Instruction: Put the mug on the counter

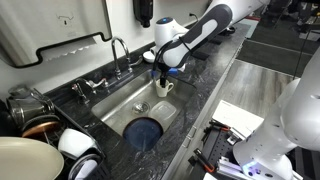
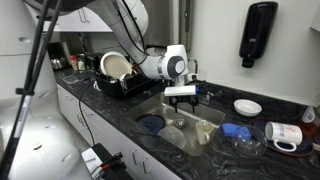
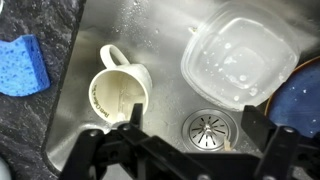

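Observation:
The cream-white mug (image 3: 118, 92) stands in the steel sink (image 3: 160, 60) with its handle pointing away and its pale inside showing. It also shows in both exterior views (image 1: 164, 87) (image 2: 204, 131). My gripper (image 3: 195, 125) is open and empty, hovering over the sink. The drain lies between its fingers and the mug is just outside one finger. In both exterior views the gripper (image 1: 163, 72) (image 2: 181, 98) hangs a little above the mug. The dark speckled counter (image 1: 215, 70) (image 2: 120, 105) (image 3: 40, 120) surrounds the sink.
A clear plastic container (image 3: 238, 55) and a blue plate (image 3: 300, 95) (image 1: 146, 132) lie in the sink. A blue sponge (image 3: 22, 65) (image 2: 232, 130), a white bowl (image 2: 247, 106) and a white cup (image 2: 283, 135) sit on the counter. The faucet (image 1: 118, 50) and a dish rack (image 2: 120, 75) stand nearby.

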Controlling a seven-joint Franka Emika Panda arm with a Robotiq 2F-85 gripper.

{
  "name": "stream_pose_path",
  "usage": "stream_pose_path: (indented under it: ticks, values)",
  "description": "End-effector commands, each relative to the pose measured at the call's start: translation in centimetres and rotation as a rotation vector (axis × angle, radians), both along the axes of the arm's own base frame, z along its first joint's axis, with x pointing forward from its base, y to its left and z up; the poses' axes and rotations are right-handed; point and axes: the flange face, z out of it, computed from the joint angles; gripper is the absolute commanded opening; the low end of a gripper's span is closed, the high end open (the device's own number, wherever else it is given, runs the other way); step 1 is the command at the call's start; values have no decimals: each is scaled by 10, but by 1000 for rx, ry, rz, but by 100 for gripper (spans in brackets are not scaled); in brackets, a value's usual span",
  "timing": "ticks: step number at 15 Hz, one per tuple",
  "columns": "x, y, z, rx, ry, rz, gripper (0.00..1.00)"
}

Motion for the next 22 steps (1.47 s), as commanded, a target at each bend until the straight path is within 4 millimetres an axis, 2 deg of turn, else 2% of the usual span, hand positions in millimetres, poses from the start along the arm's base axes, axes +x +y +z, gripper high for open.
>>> stream_pose_path:
  ticks: [1, 5, 9, 14, 15, 17, 22]
  values:
    - [27, -20, -29, 20, 54, 125, 100]
    - [47, -46, -64, 18, 104, 169, 100]
    - [60, -65, -98, 15, 149, 185, 100]
    - [65, -74, -131, 27, 190, 200, 100]
    - [67, -75, -135, 30, 194, 201, 75]
    - [68, -75, -140, 34, 204, 201, 67]
    - [74, -77, -145, 32, 200, 200, 31]
